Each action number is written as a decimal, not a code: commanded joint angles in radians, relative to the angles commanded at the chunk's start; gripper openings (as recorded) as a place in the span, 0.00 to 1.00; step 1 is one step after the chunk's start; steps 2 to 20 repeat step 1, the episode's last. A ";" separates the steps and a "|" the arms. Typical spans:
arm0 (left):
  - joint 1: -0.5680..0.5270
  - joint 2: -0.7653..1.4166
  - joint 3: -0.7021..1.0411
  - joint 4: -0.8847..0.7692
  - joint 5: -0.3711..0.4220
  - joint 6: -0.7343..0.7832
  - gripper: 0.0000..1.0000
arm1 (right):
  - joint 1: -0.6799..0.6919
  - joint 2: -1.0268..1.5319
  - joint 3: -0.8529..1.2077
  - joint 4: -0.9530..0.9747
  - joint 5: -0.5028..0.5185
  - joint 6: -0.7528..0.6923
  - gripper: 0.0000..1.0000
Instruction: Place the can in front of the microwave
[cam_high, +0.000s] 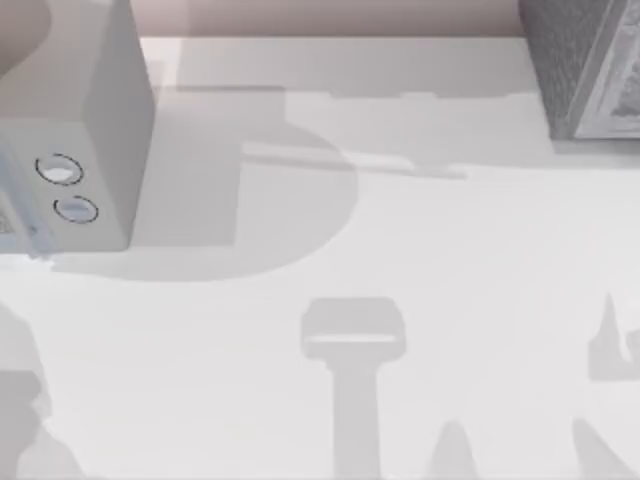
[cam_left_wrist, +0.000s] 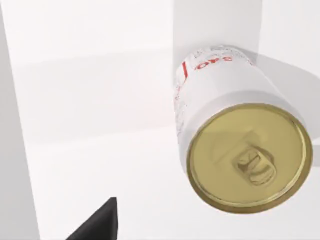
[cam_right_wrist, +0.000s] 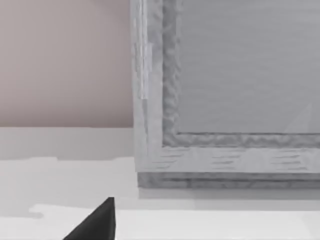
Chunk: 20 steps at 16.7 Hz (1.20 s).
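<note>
Gold-topped can (cam_left_wrist: 235, 140) upright on table (cam_left_wrist: 100, 150); axis vertical

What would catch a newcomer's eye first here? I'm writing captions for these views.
The can, gold top facing the left wrist camera, stands out most. In the top view, the light grey microwave with two round dials sits at the table's far left, and a darker speckled box at the far right.
</note>
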<state>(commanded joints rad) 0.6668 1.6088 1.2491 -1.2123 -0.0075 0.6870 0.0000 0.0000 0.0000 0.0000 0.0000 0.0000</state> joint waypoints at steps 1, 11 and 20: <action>-0.002 -0.006 0.008 -0.008 0.000 -0.001 1.00 | 0.000 0.000 0.000 0.000 0.000 0.000 1.00; -0.002 -0.006 0.008 -0.008 0.000 -0.001 1.00 | 0.000 0.000 0.000 0.000 0.000 0.000 1.00; -0.002 -0.006 0.008 -0.008 0.000 -0.001 1.00 | 0.000 0.000 0.000 0.000 0.000 0.000 1.00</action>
